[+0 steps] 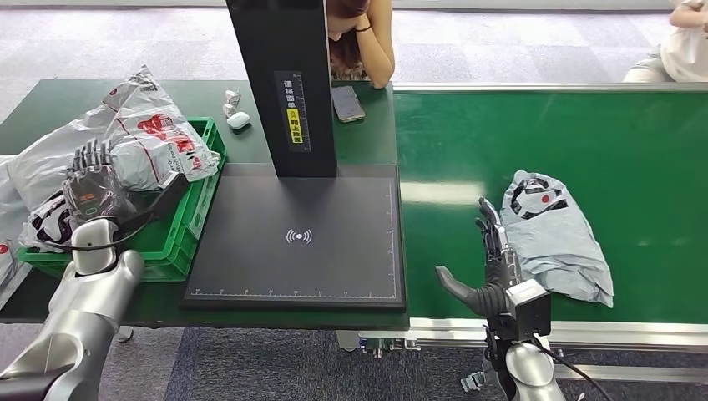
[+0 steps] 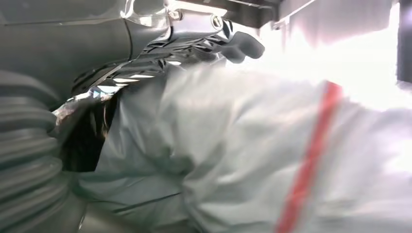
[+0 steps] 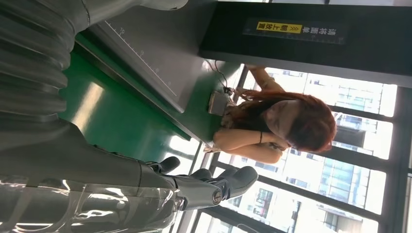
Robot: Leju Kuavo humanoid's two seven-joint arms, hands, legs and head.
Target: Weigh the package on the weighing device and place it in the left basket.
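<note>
A white package with red print (image 1: 154, 138) lies in the green basket (image 1: 179, 251) at the left of the table. My left hand (image 1: 90, 188) is moving quickly over it with fingers stretched out; up close the package (image 2: 252, 145) lies under the fingers (image 2: 243, 46). A grey package (image 1: 555, 238) lies on the green conveyor belt (image 1: 634, 150). My right hand (image 1: 491, 259) stands just left of it, fingers straight, thumb out, holding nothing; its fingers (image 3: 228, 179) appear in the right wrist view. The black weighing plate (image 1: 296, 251) sits bare between the basket and the belt.
The scale's black column (image 1: 284, 83) rises behind the plate. A phone (image 1: 347, 103) and an earbud case (image 1: 238, 119) lie behind it. More bags (image 1: 37, 167) fill the basket's left side. A person (image 1: 363, 38) leans on the far edge; another person (image 1: 685, 42) is at the back right.
</note>
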